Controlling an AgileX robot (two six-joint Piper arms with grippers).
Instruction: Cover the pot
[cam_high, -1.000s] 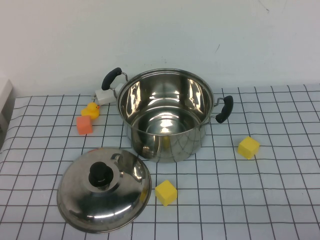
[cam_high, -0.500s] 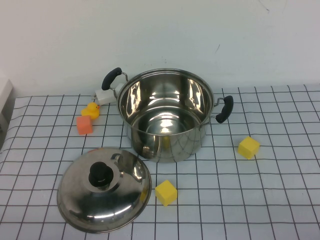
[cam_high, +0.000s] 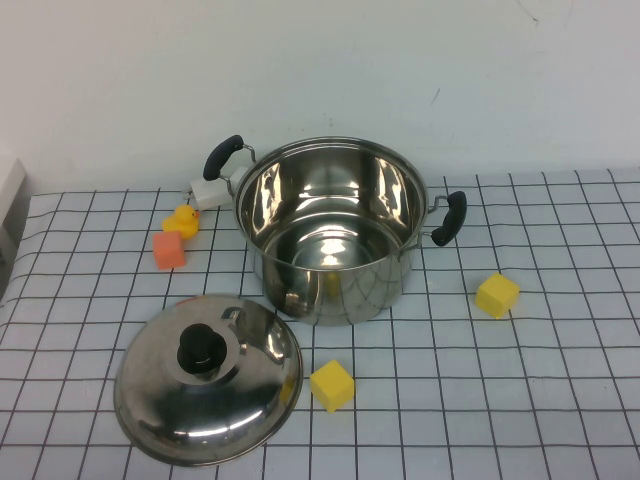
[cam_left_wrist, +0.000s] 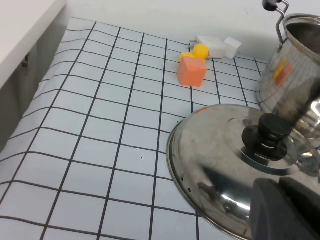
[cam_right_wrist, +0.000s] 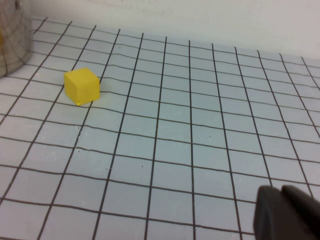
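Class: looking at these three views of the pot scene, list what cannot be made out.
- Left gripper: a dark corner, cut by the left wrist view's edge; absent from the high view.
- Right gripper: likewise in the right wrist view.
- Pot: its far outer wall, hidden by itself.
- Lid: its underside faces the table.

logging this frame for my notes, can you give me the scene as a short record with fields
pot: upright, open, uncovered
lid: on the table in front of the pot, toward the robot's left, knob up
left gripper: near the lid, not touching it
right gripper: above bare grid cloth, holds nothing
yellow cubes: one beside the lid, one right of the pot
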